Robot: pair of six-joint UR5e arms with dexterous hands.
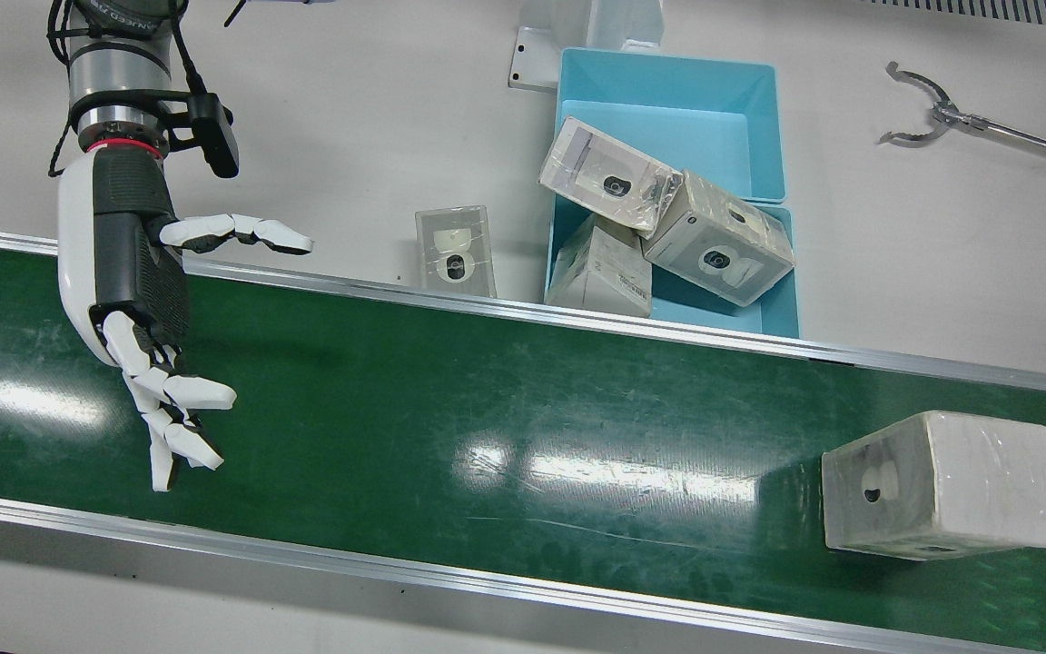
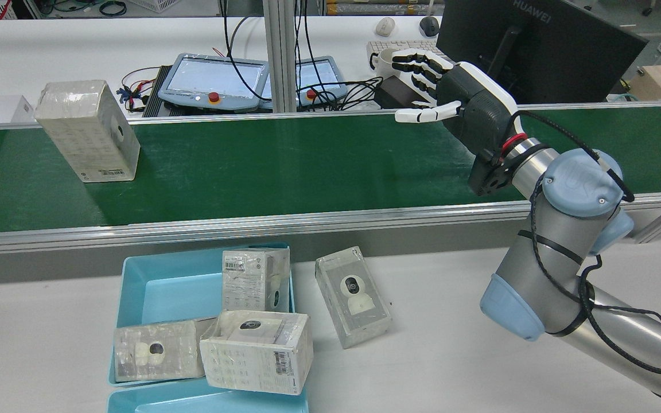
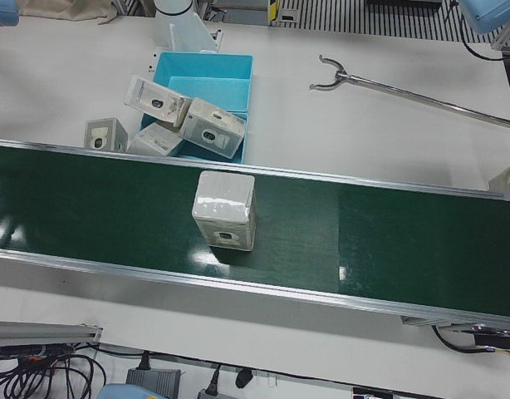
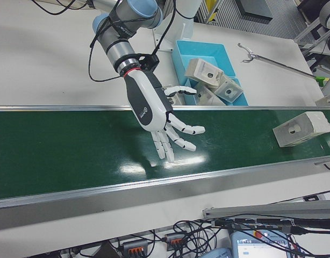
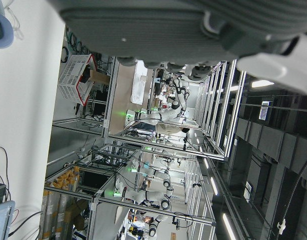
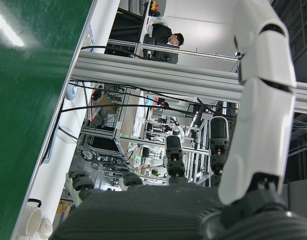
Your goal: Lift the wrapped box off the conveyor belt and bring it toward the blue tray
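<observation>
The wrapped box stands on the green conveyor belt, far from any hand. My right hand hovers over the belt's other end, open, fingers spread, holding nothing. One of its fingers shows large in the right hand view. The blue tray sits on the white table beside the belt with three wrapped boxes in it. Of my left hand only the dark palm and parts of the fingers show, in its own view.
Another wrapped box lies on the table beside the tray, by the belt's rail. A metal grabber tool lies on the table past the tray. Teach pendants and a monitor stand beyond the belt.
</observation>
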